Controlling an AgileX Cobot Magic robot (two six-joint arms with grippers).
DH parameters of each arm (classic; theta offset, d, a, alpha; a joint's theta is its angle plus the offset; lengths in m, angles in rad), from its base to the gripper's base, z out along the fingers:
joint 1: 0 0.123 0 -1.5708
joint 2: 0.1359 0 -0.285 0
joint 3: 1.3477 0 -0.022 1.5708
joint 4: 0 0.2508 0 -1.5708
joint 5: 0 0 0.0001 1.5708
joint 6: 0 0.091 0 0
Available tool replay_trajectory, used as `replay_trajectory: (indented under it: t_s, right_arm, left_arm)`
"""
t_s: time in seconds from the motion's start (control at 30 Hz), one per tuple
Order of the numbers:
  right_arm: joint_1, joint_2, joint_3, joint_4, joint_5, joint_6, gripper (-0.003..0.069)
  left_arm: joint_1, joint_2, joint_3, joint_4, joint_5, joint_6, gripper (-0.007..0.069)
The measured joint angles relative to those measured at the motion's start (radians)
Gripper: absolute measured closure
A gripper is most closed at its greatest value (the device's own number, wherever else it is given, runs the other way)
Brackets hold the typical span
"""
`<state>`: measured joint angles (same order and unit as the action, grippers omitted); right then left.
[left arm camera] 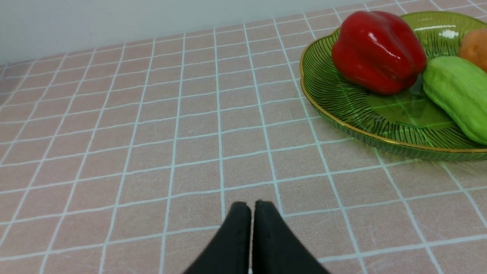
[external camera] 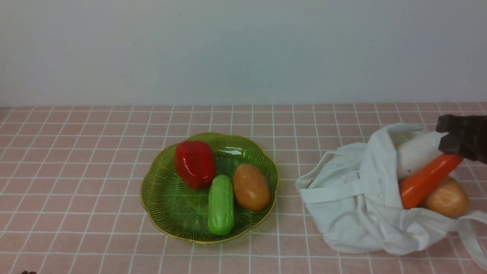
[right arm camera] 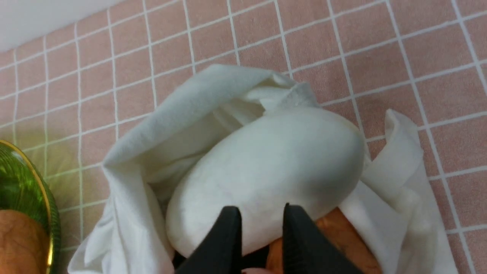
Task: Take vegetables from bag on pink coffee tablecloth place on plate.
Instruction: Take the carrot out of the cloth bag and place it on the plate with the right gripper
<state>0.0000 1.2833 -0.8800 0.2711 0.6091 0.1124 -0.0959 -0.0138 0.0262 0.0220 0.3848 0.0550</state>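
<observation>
Leaning across the bag's (external camera: 338, 217) mouth near the cloth's (external camera: 114, 220) right edge, carrot (external camera: 430, 180) offers its raised end to right gripper (right arm camera: 262, 207), fingers slightly parted, pinch unconfirmed. Left gripper (left arm camera: 253, 207) pressed together, likely unneeded here.

And here's the wall (external camera: 304, 49), pale and plain, running right across the back in the front view! Look at the colour on it: greyish towards its left end, a cooler blue-green through the middle, greyer again towards the right. There's a short, faint scratch (external camera: 179, 13) high on the wall, left of its middle, and a tiny dark speck (external camera: 135, 44) lower and further left. Down below that speck, a pale smudge (external camera: 120, 76)! And right at the wall's foot, far left, sits a small dark patch (external camera: 7, 109), too indistinct to name.
</observation>
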Motion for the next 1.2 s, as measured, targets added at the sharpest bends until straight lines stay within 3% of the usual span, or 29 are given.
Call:
replay_trajectory:
  t_s: [0.2, 0.37, 0.47, 0.57, 0.77, 0.8, 0.97, 1.2]
  right_arm:
    - [0.0, -0.084, -0.03, 0.0, 0.024, -0.005, 0.0536]
    - [0.0, -0.157, -0.162, 0.03, 0.147, -0.041, 0.0536]
    - [0.0, -0.187, -0.264, 0.106, 0.195, -0.091, 0.0536]
    - [0.028, -0.175, -0.381, 0.273, 0.256, -0.212, 0.0536]
    - [0.192, -0.064, -0.458, 0.479, 0.263, -0.374, 0.0536]
    - [0.265, -0.005, -0.473, 0.497, 0.24, -0.396, 0.0536]
    - [0.457, 0.221, -0.558, 0.473, 0.165, -0.411, 0.0536]
    - [0.603, 0.518, -0.734, 0.39, 0.131, -0.411, 0.0536]
  left_arm:
    - [0.0, 0.0, 0.0, 0.0, 0.0, 0.0, 0.0629]
    - [0.0, 0.0, 0.0, 0.0, 0.0, 0.0, 0.0629]
    - [0.0, 0.0, 0.0, 0.0, 0.0, 0.0, 0.0629]
    - [0.0, 0.0, 0.0, 0.0, 0.0, 0.0, 0.0629]
    - [0.0, 0.0, 0.0, 0.0, 0.0, 0.0, 0.0629]
    - [0.0, 0.0, 0.0, 0.0, 0.0, 0.0, 0.0629]
    - [0.0, 0.0, 0.0, 0.0, 0.0, 0.0, 0.0629]
    - [0.0, 0.0, 0.0, 0.0, 0.0, 0.0, 0.0629]
